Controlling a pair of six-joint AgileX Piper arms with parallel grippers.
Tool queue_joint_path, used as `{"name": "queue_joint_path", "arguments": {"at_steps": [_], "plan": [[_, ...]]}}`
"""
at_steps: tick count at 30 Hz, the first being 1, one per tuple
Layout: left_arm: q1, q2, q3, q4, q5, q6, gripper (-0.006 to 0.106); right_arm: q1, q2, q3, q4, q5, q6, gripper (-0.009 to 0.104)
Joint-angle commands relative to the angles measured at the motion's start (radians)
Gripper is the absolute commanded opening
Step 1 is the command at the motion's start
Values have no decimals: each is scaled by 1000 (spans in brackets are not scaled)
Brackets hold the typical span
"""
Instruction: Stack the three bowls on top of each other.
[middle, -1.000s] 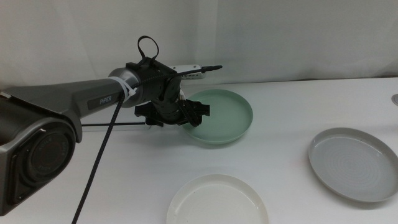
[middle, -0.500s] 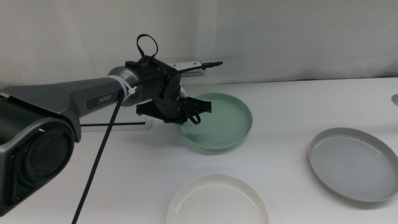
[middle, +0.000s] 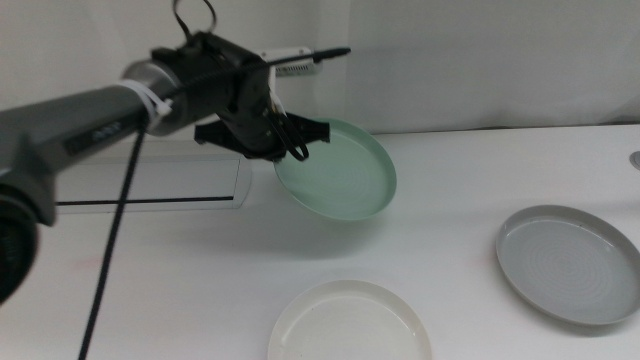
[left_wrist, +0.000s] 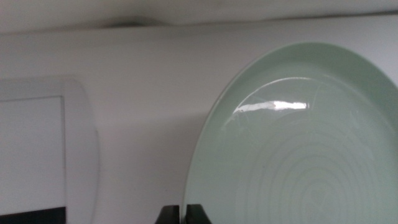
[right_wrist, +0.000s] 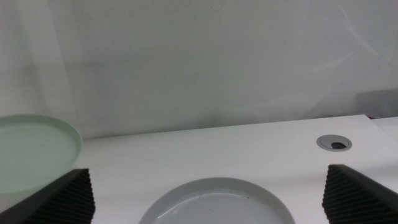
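Mint-green shallow round plastic bowl (middle: 337, 170) sits upper centre of the middle view, tilted and lifted off the white table (middle: 450, 220); half a second ago it was lower, nearly level. Left gripper (middle: 283, 140) is clamped on its left rim. Cream-white round plastic bowl (middle: 350, 321) lies bottom centre, grey ringed round plastic bowl (middle: 570, 263) lower right, well apart, with open tabletop between. Right gripper (right_wrist: 208, 193) is held level in front of the grey bowl, jaws spread wide. Flat white panel with dark slot (middle: 150, 187) at left; white wall (middle: 480, 60) behind.
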Motion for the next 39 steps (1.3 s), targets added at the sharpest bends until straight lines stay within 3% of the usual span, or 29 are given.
{"name": "queue_joint_path", "arguments": {"at_steps": [1, 4, 11, 19, 30, 39], "plan": [[5, -45, 3, -4, 23, 20, -3, -6, 0, 3, -3, -5, -2, 103], [5, -81, 3, -9, 70, 56, -3, -6, 0, 3, -3, -7, -2, 103], [3, -182, 3, -154, 175, 175, -3, -6, 0, 3, -3, -7, -4, 103], [-36, -329, 57, -161, 249, 238, -3, -6, 0, 3, -5, -7, -4, 103], [-170, -666, 558, -212, 20, 172, -3, -6, 0, 3, -5, -5, -4, 103], [-254, -693, 803, -251, -121, 120, -3, -6, 0, 3, -5, -7, -4, 103]]}}
